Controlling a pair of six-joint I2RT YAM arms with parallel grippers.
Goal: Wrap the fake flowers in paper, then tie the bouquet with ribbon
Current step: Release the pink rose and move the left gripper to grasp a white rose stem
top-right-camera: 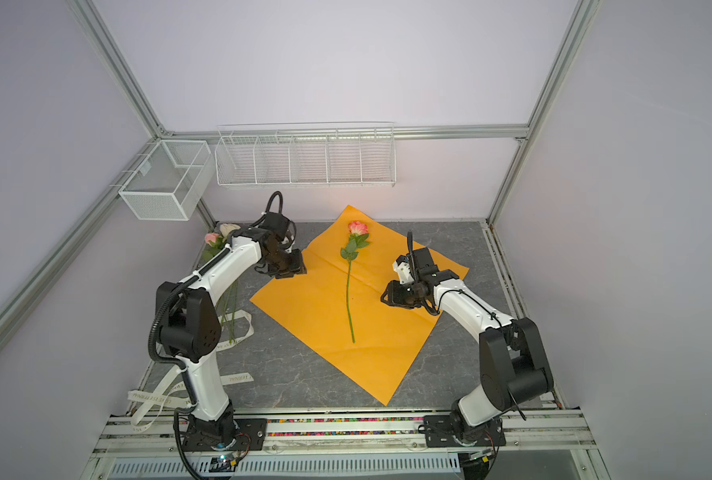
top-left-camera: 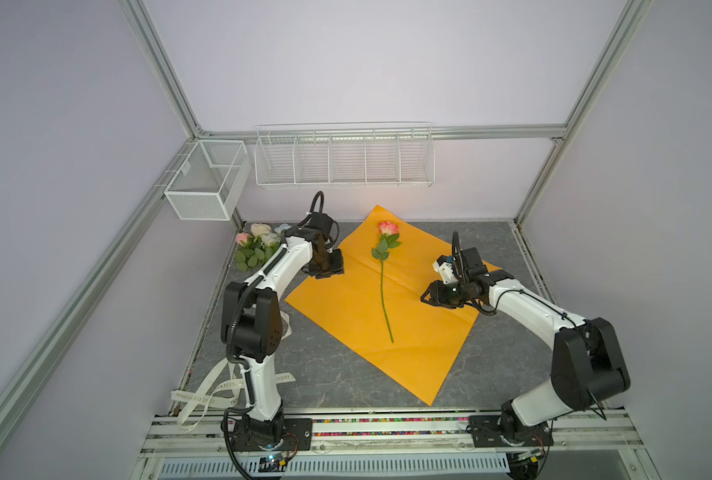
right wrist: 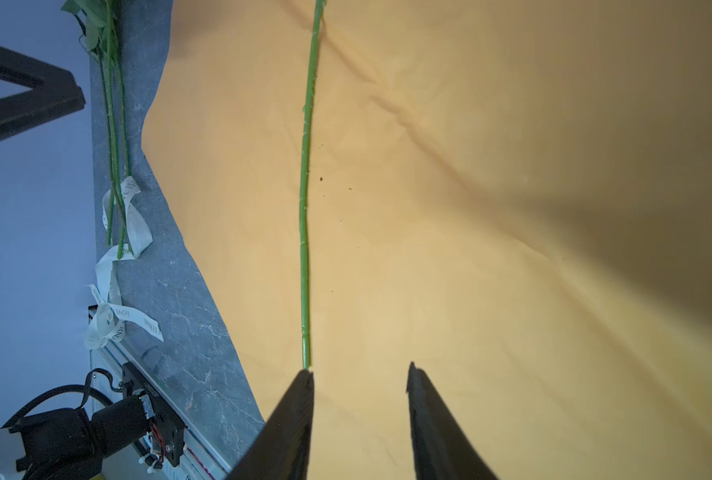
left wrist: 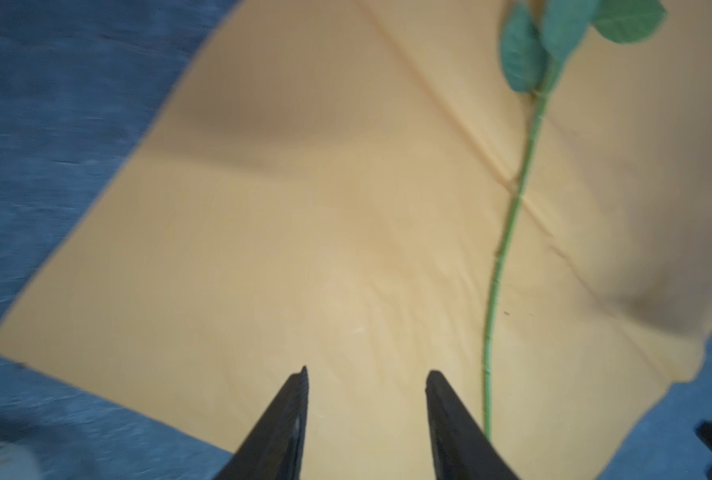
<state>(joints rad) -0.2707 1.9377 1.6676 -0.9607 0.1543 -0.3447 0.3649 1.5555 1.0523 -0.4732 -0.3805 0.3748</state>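
One pink rose point(top-left-camera: 388, 227) point(top-right-camera: 358, 227) lies alone on a sheet of orange paper point(top-left-camera: 429, 340) point(top-right-camera: 312, 307), its long stem point(left wrist: 508, 232) point(right wrist: 305, 208) pointing toward the front. The other flowers of the bouquet point(top-left-camera: 258, 245) point(top-right-camera: 217, 239) lie in a bunch at the back left, partly hidden by the left arm. My left gripper point(top-left-camera: 327, 268) point(left wrist: 367, 374) hovers open over the paper's left corner, holding nothing. My right gripper point(top-left-camera: 427, 297) point(right wrist: 360, 372) is open and empty above the paper, right of the stem.
A cream printed ribbon point(top-left-camera: 204, 395) point(right wrist: 113, 316) lies loose at the front left by the left arm's base. A white mesh basket point(top-left-camera: 209, 178) and a wire rack point(top-left-camera: 344, 160) hang on the walls at the back. Grey marbled tabletop point(top-left-camera: 325, 374) surrounds the paper.
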